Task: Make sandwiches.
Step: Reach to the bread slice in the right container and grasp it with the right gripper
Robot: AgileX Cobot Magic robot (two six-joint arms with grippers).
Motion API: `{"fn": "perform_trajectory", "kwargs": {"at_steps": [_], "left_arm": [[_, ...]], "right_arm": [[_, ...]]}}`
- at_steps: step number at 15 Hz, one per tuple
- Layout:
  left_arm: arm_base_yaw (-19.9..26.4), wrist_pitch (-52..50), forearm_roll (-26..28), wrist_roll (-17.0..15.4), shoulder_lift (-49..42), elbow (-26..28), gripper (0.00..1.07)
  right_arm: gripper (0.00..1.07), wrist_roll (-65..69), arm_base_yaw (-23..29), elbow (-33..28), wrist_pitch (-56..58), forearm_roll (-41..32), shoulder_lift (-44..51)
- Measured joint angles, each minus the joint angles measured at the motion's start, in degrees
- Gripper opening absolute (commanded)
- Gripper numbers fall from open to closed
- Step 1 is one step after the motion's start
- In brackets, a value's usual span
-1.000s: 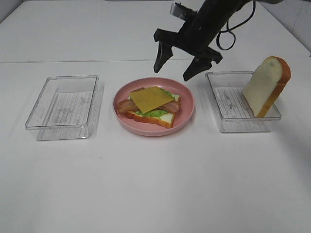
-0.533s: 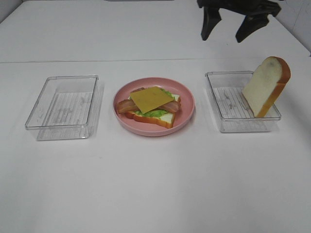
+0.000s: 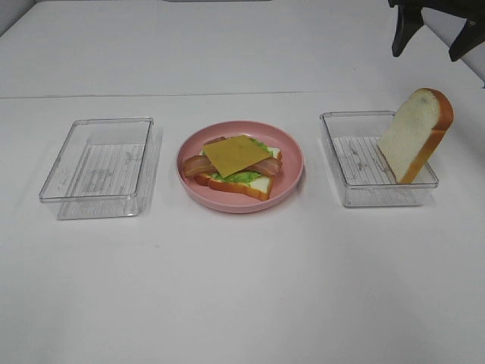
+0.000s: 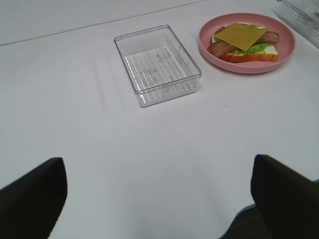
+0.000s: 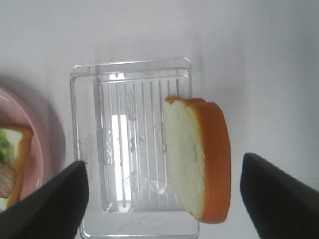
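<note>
Thick crusted bread slice (image 3: 416,134) leans in ribbed clear tray (image 3: 356,163).

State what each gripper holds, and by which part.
Nothing. The right gripper hangs open above the leaning white bread slice; the left gripper is open over bare table.

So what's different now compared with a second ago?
The right gripper, open and holding nothing, swung from above the pink plate to the right, over the tray with the leaning bread slice. The stacked sandwich and both trays stayed put.
</note>
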State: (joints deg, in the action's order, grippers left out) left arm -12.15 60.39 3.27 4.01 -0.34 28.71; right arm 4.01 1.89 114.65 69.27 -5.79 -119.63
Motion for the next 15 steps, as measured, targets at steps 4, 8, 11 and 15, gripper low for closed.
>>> {"fn": "perform_trajectory", "kwargs": {"at_steps": [4,8,11,15], "left_arm": [[0.00,0.00,0.00,-0.11,0.00,0.00,0.95],[0.00,0.00,0.00,-0.17,0.00,0.00,0.95],[0.00,0.00,0.00,-0.17,0.00,0.00,0.95],[0.00,-0.06,0.00,-0.17,0.00,0.00,0.95]], "right_arm": [[0.78,-1.09,-1.55,-5.90,0.40,-0.06,0.29],[0.78,-1.38,-1.95,-7.28,0.63,1.38,-1.20],[0.77,-2.41,-1.95,-7.28,0.63,1.43,-4.53],[0.19,-2.58,-1.95,-7.45,0.63,1.43,-5.67]]}}
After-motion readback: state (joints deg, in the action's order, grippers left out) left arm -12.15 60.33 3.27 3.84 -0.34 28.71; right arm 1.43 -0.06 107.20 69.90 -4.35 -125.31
